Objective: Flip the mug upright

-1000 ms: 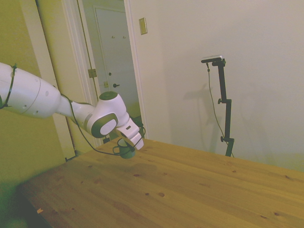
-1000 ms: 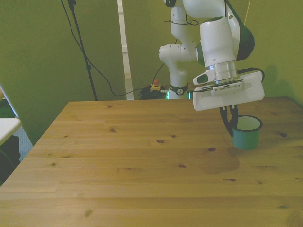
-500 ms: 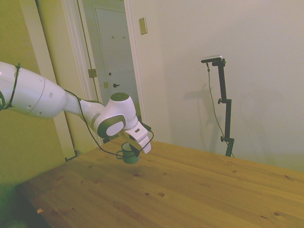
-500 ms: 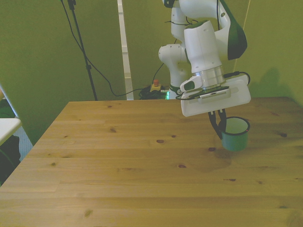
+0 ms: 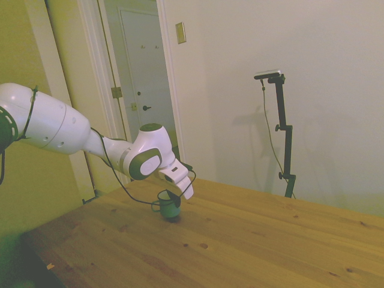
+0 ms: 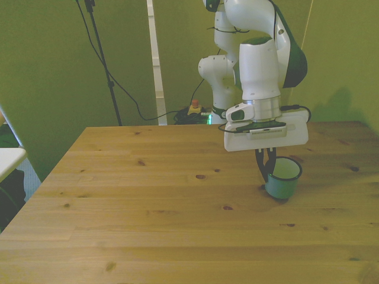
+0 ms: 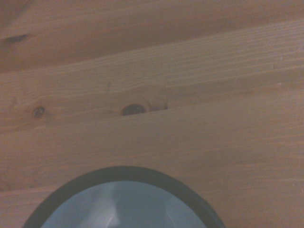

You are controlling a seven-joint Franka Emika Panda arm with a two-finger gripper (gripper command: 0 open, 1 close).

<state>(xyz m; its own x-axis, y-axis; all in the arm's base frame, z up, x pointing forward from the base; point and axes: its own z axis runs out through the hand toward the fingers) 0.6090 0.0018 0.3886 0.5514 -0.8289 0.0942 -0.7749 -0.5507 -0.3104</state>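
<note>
Mug (image 6: 282,183) is small, teal-blue outside, whitish inside, with a light rim ringed by a dark edge; the wrist view shows that dark rim and pale interior (image 7: 123,204) from close above. It stands upright, mouth up, base on or just at the wooden surface (image 6: 148,201); contact with the wood is hard to confirm. Its handle is not clear in the front view. In the side view the mug (image 5: 170,206) reads darker green, with a small loop sticking out on the side toward the arm.

Position: toward the front view's right half of the surface, mid-depth, beside a dark knot in the wood.

Gripper (image 6: 265,170) comes down from the white wrist block directly above the mug. Its dark fingers (image 6: 263,168) sit at the mug's rim on the front view's left side, pressed close together and pinching the wall there, one finger seemingly inside and one outside. The mug body hangs off to the front view's right of the fingers. In the side view the gripper (image 5: 174,198) meets the top of the mug, wrist tilted down toward the surface.
</note>
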